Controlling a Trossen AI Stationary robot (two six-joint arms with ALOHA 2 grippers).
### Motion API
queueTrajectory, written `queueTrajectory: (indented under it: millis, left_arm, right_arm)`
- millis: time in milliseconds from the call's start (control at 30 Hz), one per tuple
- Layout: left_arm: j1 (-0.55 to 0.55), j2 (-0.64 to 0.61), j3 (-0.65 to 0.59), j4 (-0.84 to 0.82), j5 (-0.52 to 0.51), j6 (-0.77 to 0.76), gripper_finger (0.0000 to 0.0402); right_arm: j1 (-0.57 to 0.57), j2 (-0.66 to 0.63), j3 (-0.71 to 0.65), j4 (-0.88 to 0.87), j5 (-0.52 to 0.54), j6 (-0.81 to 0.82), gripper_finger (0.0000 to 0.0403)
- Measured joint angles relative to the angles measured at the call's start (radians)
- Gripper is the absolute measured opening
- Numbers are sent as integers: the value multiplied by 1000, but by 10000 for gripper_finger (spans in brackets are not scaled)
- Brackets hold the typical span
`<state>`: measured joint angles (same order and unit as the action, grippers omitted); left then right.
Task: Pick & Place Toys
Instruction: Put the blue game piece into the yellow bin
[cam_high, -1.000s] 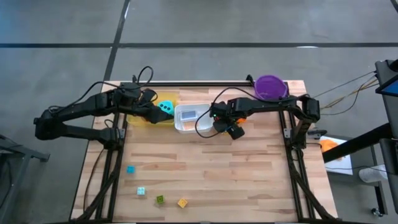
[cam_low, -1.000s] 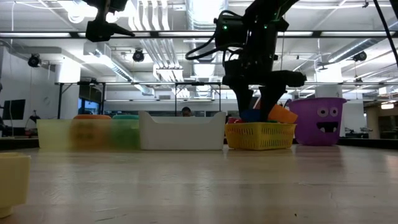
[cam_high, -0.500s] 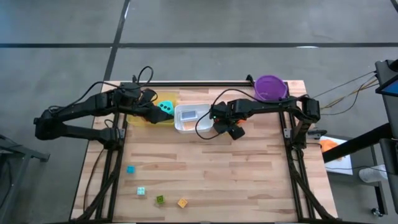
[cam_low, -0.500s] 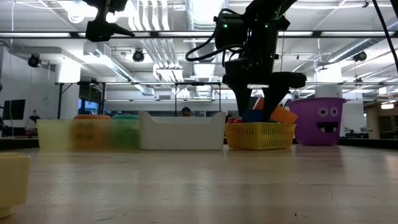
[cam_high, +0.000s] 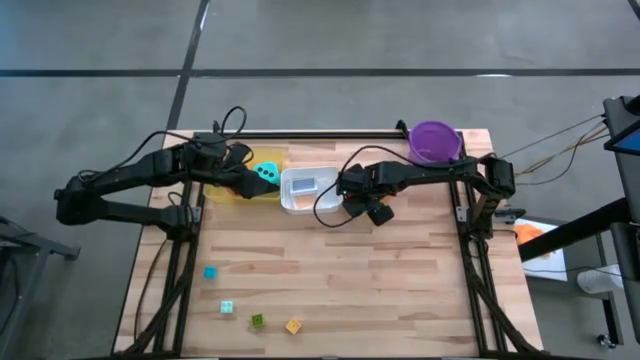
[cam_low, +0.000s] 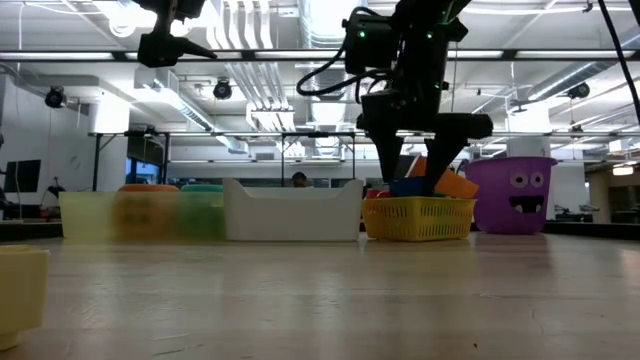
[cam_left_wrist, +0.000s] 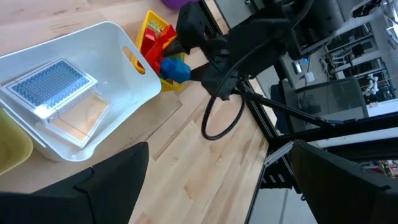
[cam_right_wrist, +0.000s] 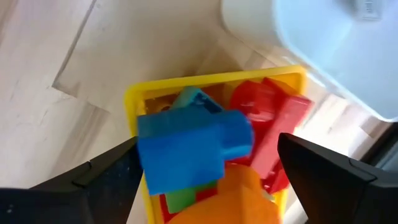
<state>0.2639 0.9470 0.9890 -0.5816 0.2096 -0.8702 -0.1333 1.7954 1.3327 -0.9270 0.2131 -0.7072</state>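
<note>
While right tool (cam_right_wrist: 205, 163) spread: hovering over the yellow basket (cam_right_wrist: 134, 99), blue block (cam_right_wrist: 186, 146) dropped.
Advice: rise straight, clear the basket rim.
Left tool (cam_left_wrist: 217, 180) spread: idle, far-left trays.

**A workshop hall under strip lights**

The bench (cam_high: 330, 270) was topped with pale wooden planks and stood on a grey concrete floor (cam_high: 320, 40) crossed by dark seams. Seen level across the planks, a wide industrial hall opened behind, with long fluorescent strip lights (cam_low: 560, 55) running along the ceiling among white ducts (cam_low: 245, 60) and beams. Dark-framed equipment racks (cam_low: 125, 160) stood well back in the hall. Beyond the bench's edge, metal shelving and glass-fronted cabinets (cam_left_wrist: 348, 81) lined a grey floor.
</note>
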Motion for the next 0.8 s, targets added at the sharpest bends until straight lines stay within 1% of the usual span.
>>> queueTrajectory:
  millis: [200,400,500,700,800]
  left_arm:
    - [-1,0,0,-30,15,-9,384]
    - [-3,0,0,-59,117,-20,384]
    - [-3,-1,0,-83,143,-28,384]
    - [-18,-1,0,-129,151,-43,384]
    - [-23,-1,0,-152,151,-44,384]
  right_arm:
    - [3,-6,71,-30,-1,45,360]
    - [3,-15,104,-76,0,101,360]
    - [3,-18,103,-80,-1,106,360]
    - [3,-33,101,-98,23,157,360]
    - [2,-48,101,-90,23,154,360]
